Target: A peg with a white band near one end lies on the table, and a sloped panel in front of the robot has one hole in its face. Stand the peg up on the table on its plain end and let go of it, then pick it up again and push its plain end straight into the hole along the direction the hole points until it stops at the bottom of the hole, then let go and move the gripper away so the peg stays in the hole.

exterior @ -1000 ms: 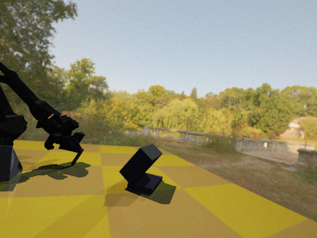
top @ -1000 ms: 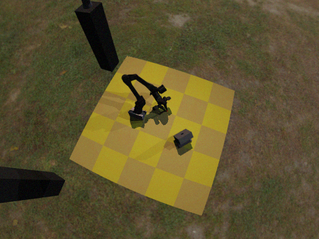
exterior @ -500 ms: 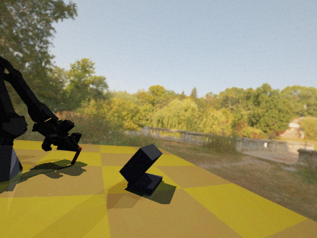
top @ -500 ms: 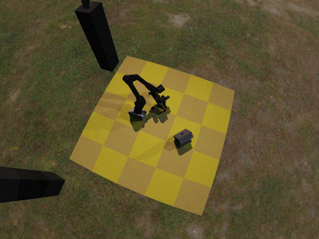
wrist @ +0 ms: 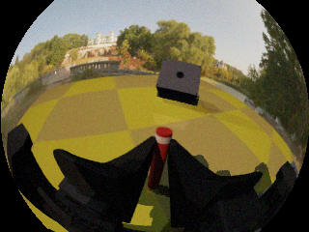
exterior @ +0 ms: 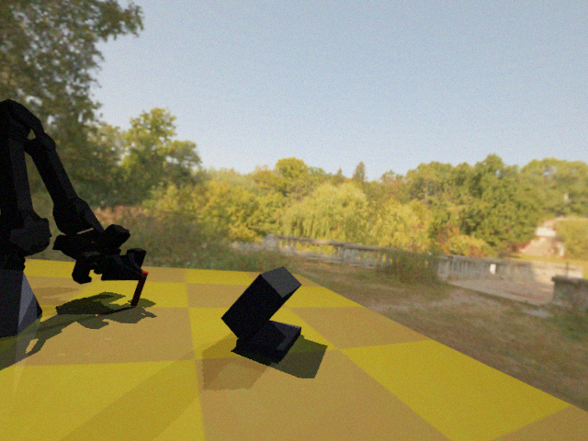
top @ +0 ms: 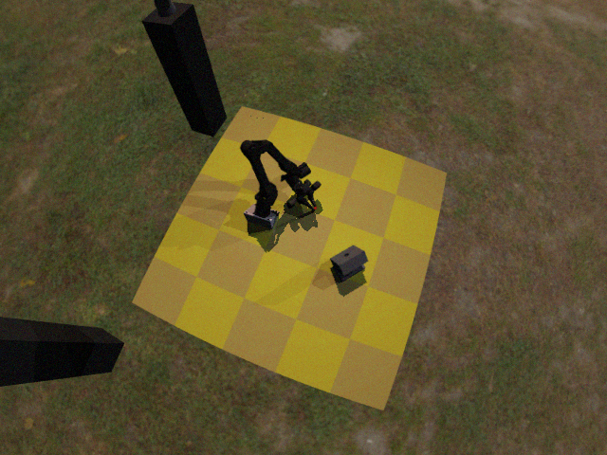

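The red peg (top: 315, 209) (exterior: 139, 290) (wrist: 158, 164) stands nearly upright with a slight tilt. Its white band (wrist: 163, 139) is near the upper end. Its plain end is down, at or just above the table (top: 274, 279); which one I cannot tell. My gripper (exterior: 142, 274) (wrist: 162, 142) is shut on the peg near the banded end, with the fingers reaching in almost level. The dark sloped panel (top: 352, 263) (exterior: 256, 303) (wrist: 169, 86) stands apart from the peg, farther out from the robot. Its one hole (top: 347, 254) (wrist: 180, 74) is empty in the wrist view.
The robot's base (top: 259, 221) is on the checkered table, a short way from the peg. The panel rests on a low foot (exterior: 285, 332). Two large black posts (top: 183, 68) (top: 59, 350) stand beyond the table's edge in the top view.
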Controlling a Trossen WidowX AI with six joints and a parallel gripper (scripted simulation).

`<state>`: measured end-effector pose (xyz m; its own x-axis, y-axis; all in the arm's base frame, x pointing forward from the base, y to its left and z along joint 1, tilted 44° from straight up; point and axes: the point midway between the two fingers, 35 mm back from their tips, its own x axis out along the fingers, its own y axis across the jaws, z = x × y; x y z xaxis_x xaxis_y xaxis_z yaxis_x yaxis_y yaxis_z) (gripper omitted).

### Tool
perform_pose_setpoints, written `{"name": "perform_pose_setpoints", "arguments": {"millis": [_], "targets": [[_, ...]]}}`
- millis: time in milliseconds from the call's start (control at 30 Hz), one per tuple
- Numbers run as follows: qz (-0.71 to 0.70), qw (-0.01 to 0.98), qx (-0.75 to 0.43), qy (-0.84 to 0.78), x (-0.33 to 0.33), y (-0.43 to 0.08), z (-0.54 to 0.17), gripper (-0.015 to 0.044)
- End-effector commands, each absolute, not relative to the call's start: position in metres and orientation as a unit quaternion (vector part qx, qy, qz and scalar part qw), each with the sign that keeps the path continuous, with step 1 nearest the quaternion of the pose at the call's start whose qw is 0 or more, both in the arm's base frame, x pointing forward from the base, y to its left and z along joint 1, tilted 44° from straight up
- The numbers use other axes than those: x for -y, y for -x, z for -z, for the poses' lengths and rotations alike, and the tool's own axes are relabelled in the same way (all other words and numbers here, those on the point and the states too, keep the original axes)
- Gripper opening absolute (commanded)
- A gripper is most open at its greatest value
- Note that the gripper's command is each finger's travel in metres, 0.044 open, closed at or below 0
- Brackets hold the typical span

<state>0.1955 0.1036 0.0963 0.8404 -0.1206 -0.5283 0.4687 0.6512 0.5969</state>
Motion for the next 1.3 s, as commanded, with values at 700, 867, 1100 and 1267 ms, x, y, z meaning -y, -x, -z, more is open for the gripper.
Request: {"name": "perform_pose_setpoints", "arguments": {"millis": [700, 867, 1100, 1267], "targets": [[0.179, 0.886, -0.199, -0.378, -0.1087, -0.1899, -0.0965, 0.0051], [0.178, 0.887, -0.200, -0.376, -0.1099, -0.1896, -0.0954, 0.0051], [0.178, 0.888, -0.200, -0.374, -0.1100, -0.1883, -0.0961, 0.0051], [0.178, 0.888, -0.199, -0.373, -0.1106, -0.1874, -0.0957, 0.0051]]}}
